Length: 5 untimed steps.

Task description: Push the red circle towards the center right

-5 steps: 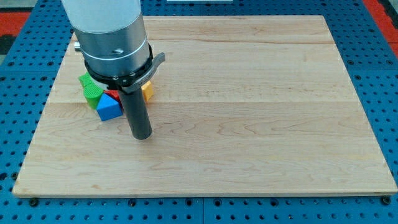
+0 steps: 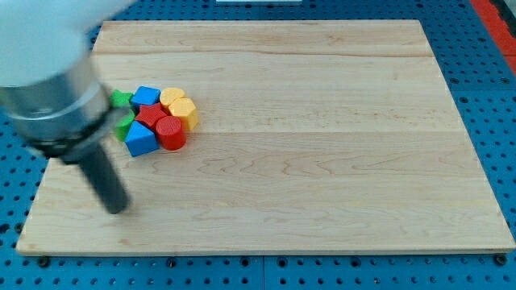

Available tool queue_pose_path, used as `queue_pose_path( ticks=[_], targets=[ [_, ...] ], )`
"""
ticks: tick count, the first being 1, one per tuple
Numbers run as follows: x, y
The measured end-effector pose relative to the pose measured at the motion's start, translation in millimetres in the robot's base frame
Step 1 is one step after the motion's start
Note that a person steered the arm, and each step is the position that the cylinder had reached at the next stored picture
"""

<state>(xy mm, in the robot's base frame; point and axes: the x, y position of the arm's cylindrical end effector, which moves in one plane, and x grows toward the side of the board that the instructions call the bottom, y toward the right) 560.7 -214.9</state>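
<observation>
The red circle (image 2: 171, 133) lies on the wooden board (image 2: 322, 161) at the left of centre, at the lower right of a tight cluster of blocks. Touching it are a red star (image 2: 150, 115), a blue triangular block and a yellow hexagon-like block (image 2: 185, 113); a blue block and a yellow block lie farther back. Green blocks (image 2: 122, 127) sit at the cluster's left, partly hidden by the arm. My tip (image 2: 118, 208) moves low over the board below and left of the cluster, apart from every block. The arm is motion-blurred.
The arm's grey body (image 2: 48, 80) fills the view's upper left and overhangs the board's left edge. A blue pegboard surface (image 2: 492, 97) surrounds the board.
The arm has swung to the view's left and slightly down, away from the cluster. The red circle, blue block and yellow blocks that it covered now show.
</observation>
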Motion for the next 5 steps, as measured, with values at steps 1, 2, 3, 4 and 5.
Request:
queue_pose_path(
  ticks=[1, 2, 3, 4, 5],
  targets=[
    [-34, -51],
    [-83, -1],
    [-98, 79],
    [-121, 135],
    [-134, 181]
  ],
)
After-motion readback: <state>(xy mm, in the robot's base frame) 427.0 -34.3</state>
